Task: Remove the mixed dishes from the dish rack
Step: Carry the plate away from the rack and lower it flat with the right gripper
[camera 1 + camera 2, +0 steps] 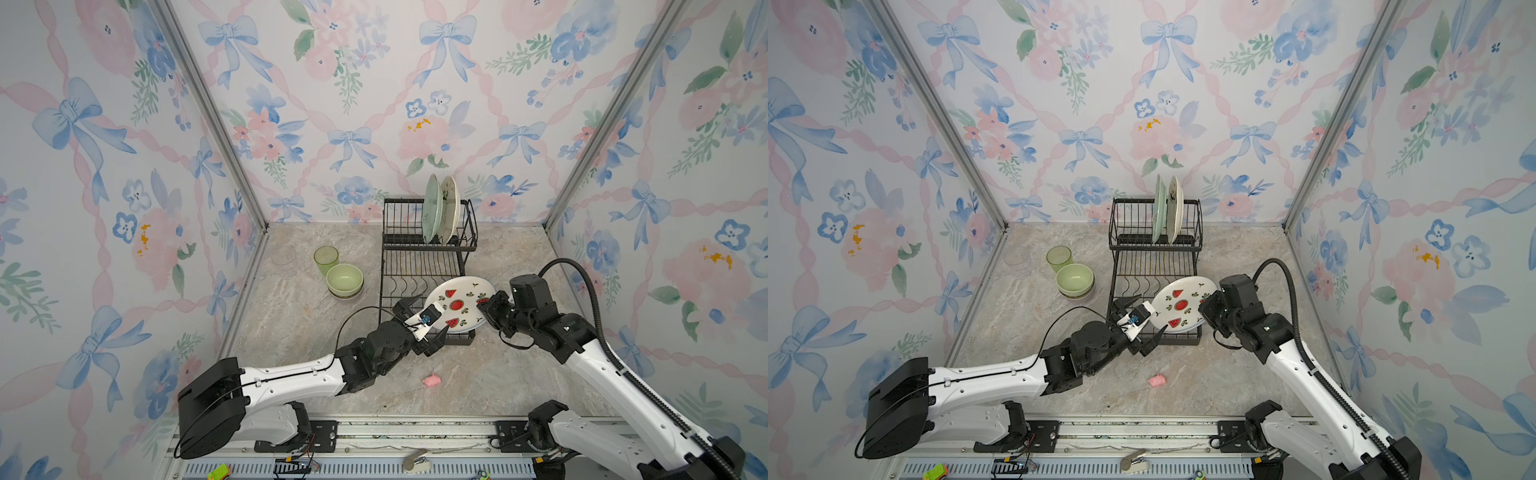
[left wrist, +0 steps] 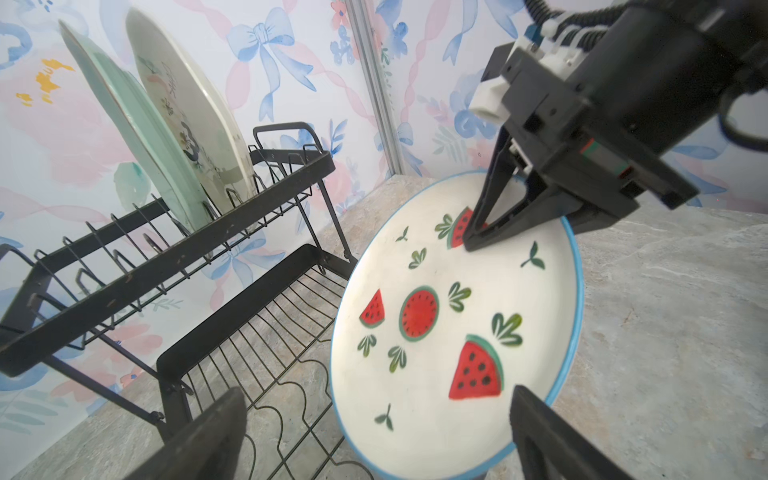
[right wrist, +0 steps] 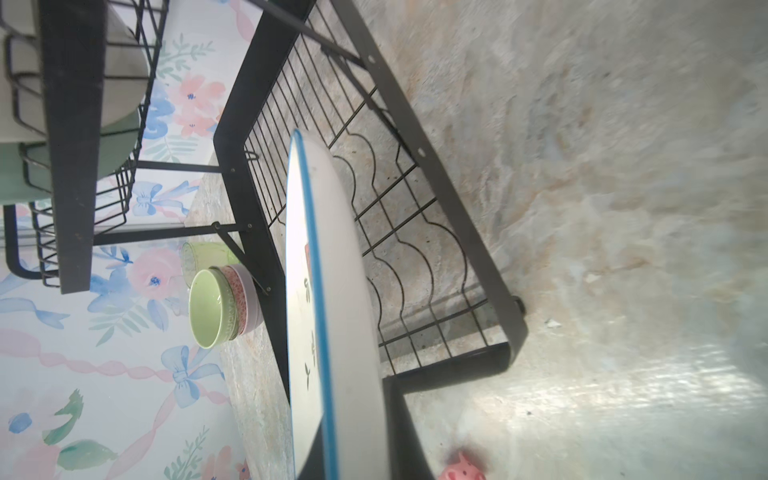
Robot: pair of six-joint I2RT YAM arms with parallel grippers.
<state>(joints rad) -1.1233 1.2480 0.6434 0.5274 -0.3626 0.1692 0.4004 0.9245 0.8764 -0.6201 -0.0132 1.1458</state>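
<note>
The right gripper (image 1: 484, 305) pinches the watermelon plate (image 1: 457, 305) at the dish rack (image 1: 415, 266); the left gripper (image 1: 434, 312) gapes wide.

Both top views hang high over the near edge, looking steeply down toward the back wall (image 1: 374, 83), far enough to hold the whole scene. The left wrist camera is close by the rack (image 2: 166, 254), facing the plate (image 2: 419, 382). The right wrist camera hugs that plate's rim, seeing it edge-on, bowls (image 3: 212, 307) beyond. All views share rack and plate.
</note>
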